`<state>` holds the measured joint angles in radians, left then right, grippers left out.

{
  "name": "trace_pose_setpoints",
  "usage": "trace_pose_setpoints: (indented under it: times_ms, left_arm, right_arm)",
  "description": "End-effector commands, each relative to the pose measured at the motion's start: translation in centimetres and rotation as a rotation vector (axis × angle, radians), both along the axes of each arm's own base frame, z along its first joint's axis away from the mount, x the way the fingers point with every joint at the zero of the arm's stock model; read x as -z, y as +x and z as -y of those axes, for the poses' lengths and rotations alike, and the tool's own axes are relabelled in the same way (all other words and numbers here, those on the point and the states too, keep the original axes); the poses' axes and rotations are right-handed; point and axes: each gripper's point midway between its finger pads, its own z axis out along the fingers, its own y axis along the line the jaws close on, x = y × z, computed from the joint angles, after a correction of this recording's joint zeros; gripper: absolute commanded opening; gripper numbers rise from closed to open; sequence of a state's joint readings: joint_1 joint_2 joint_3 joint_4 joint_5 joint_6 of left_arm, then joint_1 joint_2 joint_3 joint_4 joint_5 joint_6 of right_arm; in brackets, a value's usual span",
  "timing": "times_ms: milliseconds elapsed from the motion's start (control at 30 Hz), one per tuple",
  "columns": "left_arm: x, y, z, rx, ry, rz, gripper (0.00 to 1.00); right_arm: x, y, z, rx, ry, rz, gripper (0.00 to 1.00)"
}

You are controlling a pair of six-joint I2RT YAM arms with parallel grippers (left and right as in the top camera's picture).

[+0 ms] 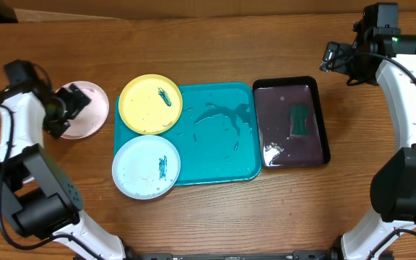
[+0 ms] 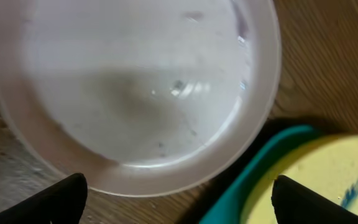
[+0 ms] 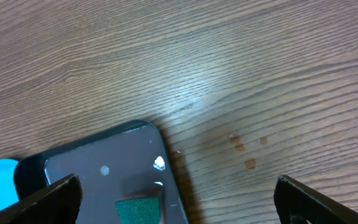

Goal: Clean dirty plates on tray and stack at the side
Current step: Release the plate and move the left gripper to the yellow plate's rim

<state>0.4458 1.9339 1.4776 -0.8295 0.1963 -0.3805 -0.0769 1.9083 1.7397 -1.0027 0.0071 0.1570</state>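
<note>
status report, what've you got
Left gripper open over pale plate on table; right gripper open. Yellow plate and white plate on tray, smeared. Nothing blocking.

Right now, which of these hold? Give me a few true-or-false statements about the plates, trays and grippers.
1. The yellow plate carries a teal scribble. True.
2. The pale plate sits on the table, outside the turquoise tray. True.
3. The left gripper is clamped on the pale plate. False: its jaws stand open above it.
4. The green sponge lies in the turquoise tray. False: it lies in the black tray.
5. The right gripper holds the sponge. False: it is open and empty, over the table by the black tray's corner.
</note>
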Motion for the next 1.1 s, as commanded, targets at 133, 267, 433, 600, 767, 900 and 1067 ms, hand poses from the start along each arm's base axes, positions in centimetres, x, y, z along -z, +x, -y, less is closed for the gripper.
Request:
trace_pose_setpoints:
  times_ms: [133,267,433,600,767,900,1067]
  left_arm:
    - [0.5,1.4,5.4,0.242,0.013,0.0,0.89]
    - [0.7,1.5,6.0,0.265,0.059,-0.023,0.84]
    - [1.3,1.8,7.8,0.318,0.061,-0.033,0.47]
    - [3.0,1.8,8.4,0.336,0.061,-0.071,0.41]
    - [4.5,1.9,8.6,0.341,0.048,-0.092,0.39]
    - [4.9,2.0,8.8,0.344,0.037,-0.092,0.33]
    - [5.0,2.1,9.3,0.357,0.034,-0.09,0.27]
  right_arm:
    - [-1.5,0.4,0.0,0.001,-0.004,0.041,1.0]
    - [-1.5,0.4,0.0,0.001,-0.004,0.041,1.0]
    - [-1.5,0.4,0.0,0.001,-0.004,0.041,1.0]
    - [-1.5,0.4,0.0,0.001,-0.004,0.041,1.0]
    - [-1.5,0.4,0.0,0.001,-0.004,0.041,1.0]
    - [-1.5,0.4,0.0,0.002,-0.004,0.041,1.0]
    - [-1.5,0.4,0.0,0.001,-0.004,0.041,1.0]
